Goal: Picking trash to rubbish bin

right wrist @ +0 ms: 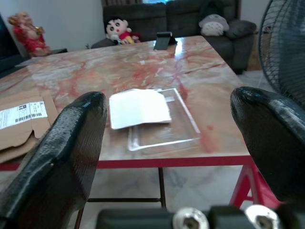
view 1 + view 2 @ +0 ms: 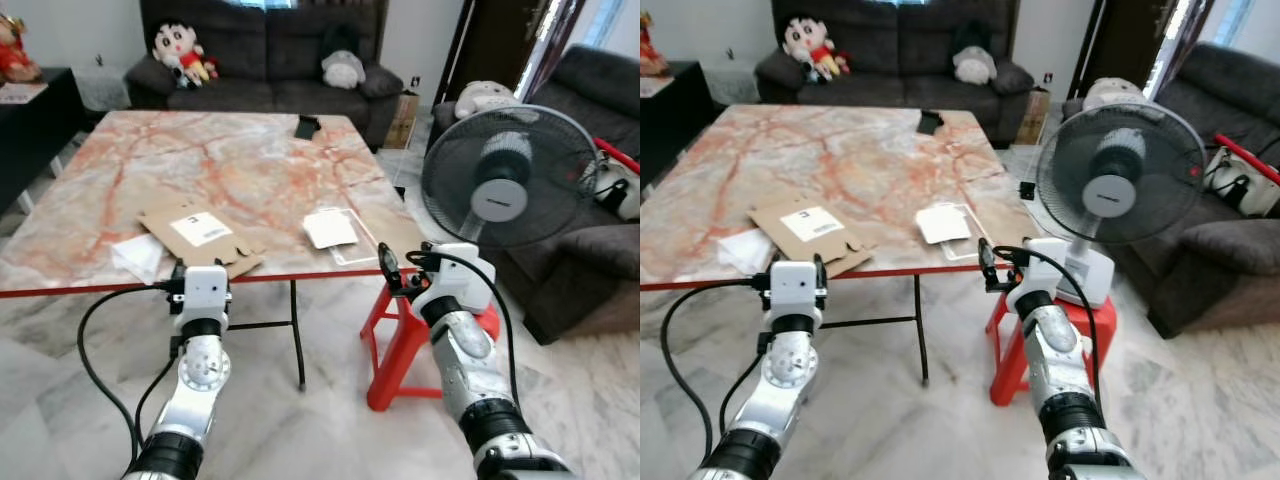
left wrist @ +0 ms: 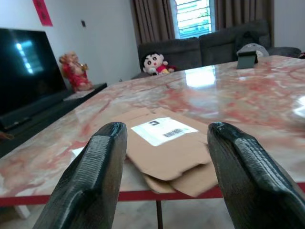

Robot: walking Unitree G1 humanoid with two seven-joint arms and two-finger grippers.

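Observation:
A flattened brown cardboard box [image 2: 200,235] with a white label lies near the front edge of the marble table [image 2: 250,160]. Left of it rests a crumpled white paper [image 2: 138,255]. Toward the right front corner sits a clear plastic tray [image 2: 340,240] with a white sheet [image 1: 138,108] on it. My left gripper [image 3: 167,157] is open just short of the table edge, facing the cardboard [image 3: 167,148]. My right gripper [image 1: 167,143] is open too, level with the table edge and facing the plastic tray [image 1: 164,129]. Nothing is between either pair of fingers.
A standing fan [image 2: 510,175] rests on a red plastic stool [image 2: 400,340] close by my right arm. A dark sofa [image 2: 260,60] with plush toys stands behind the table, and an armchair [image 2: 600,250] at the right. A small dark object [image 2: 307,127] sits at the table's far side.

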